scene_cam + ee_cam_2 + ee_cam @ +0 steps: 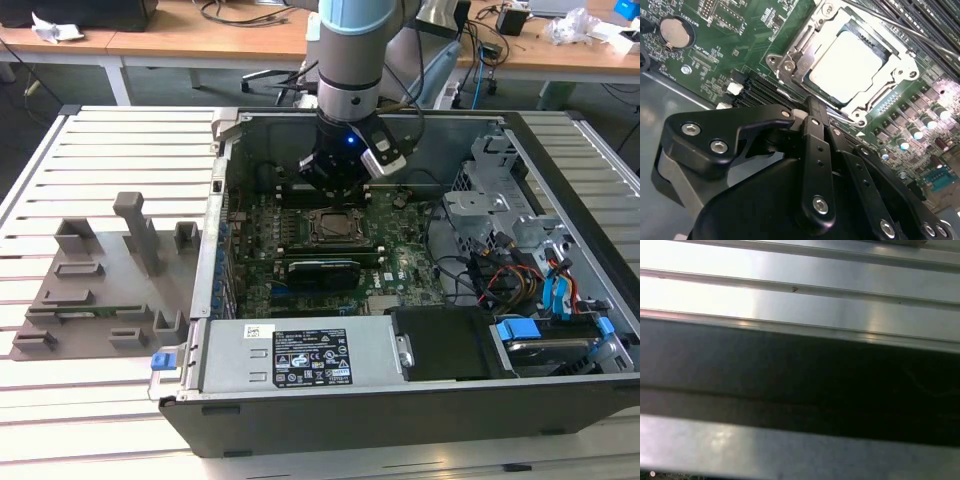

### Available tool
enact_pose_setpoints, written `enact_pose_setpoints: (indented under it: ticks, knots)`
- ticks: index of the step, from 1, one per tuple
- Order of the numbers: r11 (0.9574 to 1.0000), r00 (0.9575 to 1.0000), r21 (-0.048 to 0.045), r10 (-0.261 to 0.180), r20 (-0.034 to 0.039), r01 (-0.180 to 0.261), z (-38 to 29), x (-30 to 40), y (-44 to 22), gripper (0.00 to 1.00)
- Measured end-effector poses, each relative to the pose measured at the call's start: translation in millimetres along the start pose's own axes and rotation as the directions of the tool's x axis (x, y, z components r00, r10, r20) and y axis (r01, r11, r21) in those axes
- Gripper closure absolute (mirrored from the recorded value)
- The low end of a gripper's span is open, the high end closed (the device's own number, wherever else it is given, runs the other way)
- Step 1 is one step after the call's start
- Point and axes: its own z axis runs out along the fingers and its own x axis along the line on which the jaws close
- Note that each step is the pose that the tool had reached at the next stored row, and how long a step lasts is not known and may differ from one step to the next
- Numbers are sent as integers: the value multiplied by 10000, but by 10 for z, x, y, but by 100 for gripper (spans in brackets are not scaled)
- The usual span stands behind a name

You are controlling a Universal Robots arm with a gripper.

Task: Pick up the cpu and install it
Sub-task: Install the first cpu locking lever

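Silver-white cpu (854, 64) sits flat inside the socket frame (790, 65) on the green motherboard (715, 55), seen in the second wrist view. Gripper (810, 107) is above and just beside it, black finger tips close to the frame's near edge, not touching the cpu. Fingers (816, 150) look pressed together w/ nothing between them.

Exterior view: arm w/ gripper (338, 186) hangs down into the open pc case (400, 400), right over the far edge of the socket (335, 228) at mid-board. Cpu top is hard to make out from there. Grey fixture blocks (100, 290) stand on the slatted table (60, 160), on the exterior view's left, well apart from the gripper. Power supply box (300, 355) lies along the case's near side; drive cage and cables (530, 270) on the exterior view's right.

First wrist view: metal slats (800, 300) and a dark band, no detail.
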Motion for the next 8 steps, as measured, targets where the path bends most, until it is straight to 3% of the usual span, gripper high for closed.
enact_pose_setpoints:
  ticks: [8]
  knots:
    - [10000, 10000, -2, 0, -21, 0, 45, -70, -21, 89]
